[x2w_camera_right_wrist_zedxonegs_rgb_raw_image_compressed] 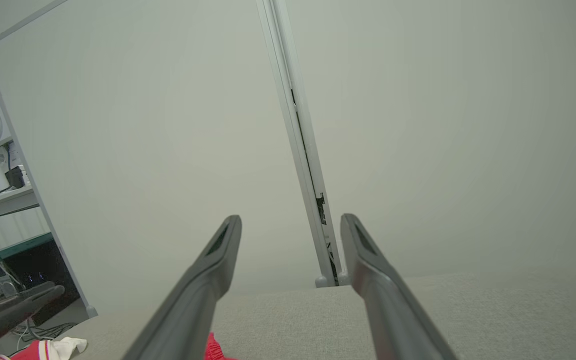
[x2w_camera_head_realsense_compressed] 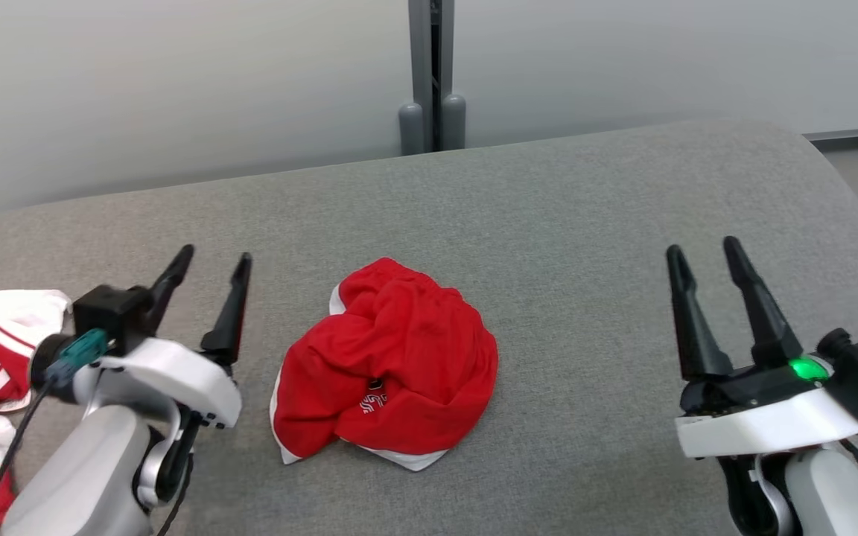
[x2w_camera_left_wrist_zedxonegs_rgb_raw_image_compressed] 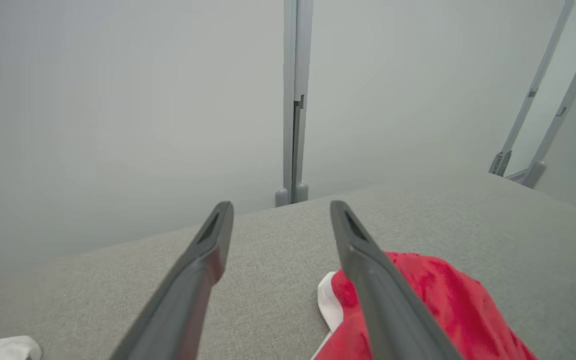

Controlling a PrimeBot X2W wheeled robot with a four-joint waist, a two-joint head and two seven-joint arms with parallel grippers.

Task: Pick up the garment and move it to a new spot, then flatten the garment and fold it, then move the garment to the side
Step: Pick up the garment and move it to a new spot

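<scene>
In the head view the crumpled red garment (x2w_camera_head_realsense_compressed: pixel 388 365) lay mid-frame on the grey cushion (x2w_camera_head_realsense_compressed: pixel 585 223). The left gripper (x2w_camera_head_realsense_compressed: pixel 215 255) and right gripper (x2w_camera_head_realsense_compressed: pixel 702 247) stood spread and empty on either side, likely poised for flattening. In the left wrist view the garment sat lower right, behind one finger (x2w_camera_left_wrist_zedxonegs_rgb_raw_image_compressed: pixel 368 270). In the right wrist view it peeked in at the bottom edge.

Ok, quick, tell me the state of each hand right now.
Left hand: open, holding nothing; the red garment lies beside it.
Right hand: open, holding nothing.
</scene>
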